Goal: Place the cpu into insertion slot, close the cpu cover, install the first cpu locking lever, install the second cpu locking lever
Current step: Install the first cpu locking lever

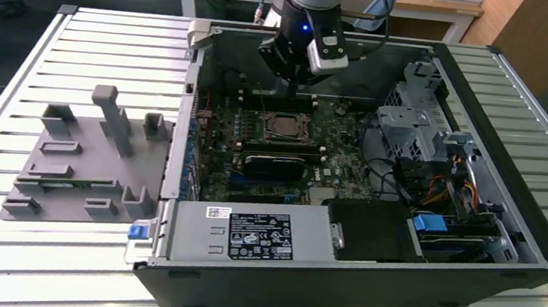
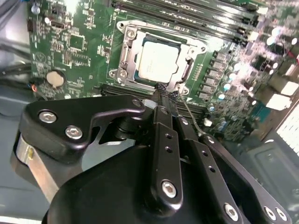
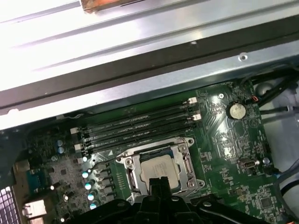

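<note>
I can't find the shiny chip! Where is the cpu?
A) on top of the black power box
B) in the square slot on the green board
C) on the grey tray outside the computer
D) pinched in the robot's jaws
B: the cpu lies flat in the insertion slot on the green motherboard, just off the tip of the gripper.

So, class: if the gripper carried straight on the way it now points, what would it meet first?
Probably the edge of the cpu cover, which lies closed around the cpu. In the second wrist view the gripper points down at the board right at that edge. How high it hangs is unclear.
</note>
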### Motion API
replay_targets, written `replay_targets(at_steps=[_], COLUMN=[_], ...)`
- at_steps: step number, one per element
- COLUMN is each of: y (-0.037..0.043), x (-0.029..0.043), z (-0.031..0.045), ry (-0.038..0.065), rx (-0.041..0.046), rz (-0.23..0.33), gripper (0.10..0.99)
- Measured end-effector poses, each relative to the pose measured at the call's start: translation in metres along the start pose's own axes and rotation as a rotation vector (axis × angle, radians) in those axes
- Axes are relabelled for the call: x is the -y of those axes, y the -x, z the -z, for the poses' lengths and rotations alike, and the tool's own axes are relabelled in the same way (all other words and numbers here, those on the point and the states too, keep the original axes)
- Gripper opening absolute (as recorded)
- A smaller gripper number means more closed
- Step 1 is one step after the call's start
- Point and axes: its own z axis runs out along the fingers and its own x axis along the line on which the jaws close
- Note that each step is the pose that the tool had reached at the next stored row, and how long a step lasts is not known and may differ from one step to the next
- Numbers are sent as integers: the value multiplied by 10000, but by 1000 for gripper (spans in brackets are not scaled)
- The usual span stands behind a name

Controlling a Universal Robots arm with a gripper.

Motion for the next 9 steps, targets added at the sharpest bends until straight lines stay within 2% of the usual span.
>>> replay_targets(at_steps=[9], y=[0], x=[0], z=[-1], ry=[-14], rx=[-11], rz=[1548], gripper=[106])
